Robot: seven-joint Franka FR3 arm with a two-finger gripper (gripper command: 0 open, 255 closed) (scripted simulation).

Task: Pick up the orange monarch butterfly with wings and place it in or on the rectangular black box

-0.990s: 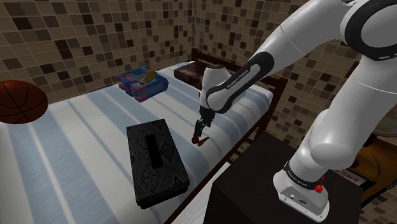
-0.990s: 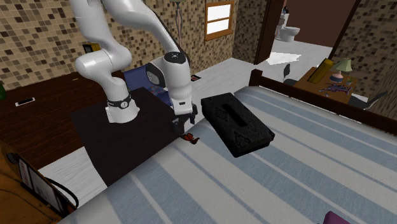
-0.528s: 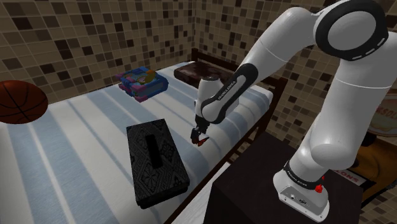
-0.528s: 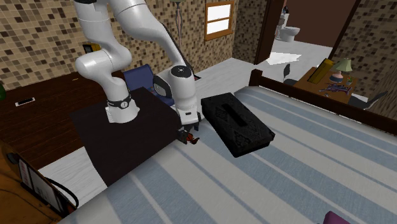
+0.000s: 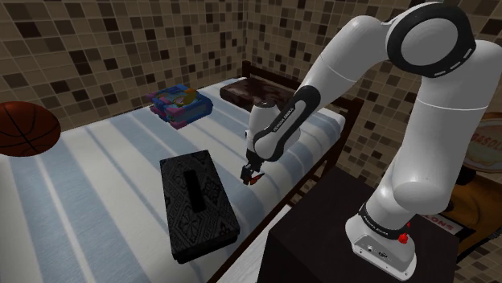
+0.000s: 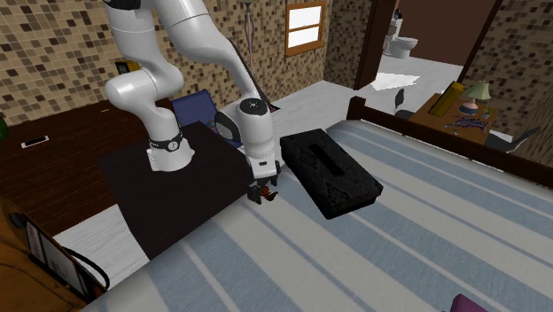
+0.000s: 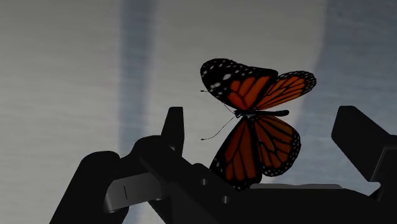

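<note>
An orange and black monarch butterfly stands with its wings raised on the blue and white striped bed, close to the bed's edge by the stand. My gripper is open and has come down around it, one black finger on each side and neither touching the wings. In the shoulder view the gripper sits right over the butterfly. The rectangular black box lies flat on the bed to that view's left of the gripper. In the second exterior view the box lies to the right of the gripper.
A basketball rests at the shoulder view's far left. A stack of colourful books and a dark brown cushion lie at the far end of the bed. The dark stand abuts the bed frame.
The arm has folded lower and brought the gripper down from above the butterfly until the open fingers flank it. The butterfly and the box have not moved.
</note>
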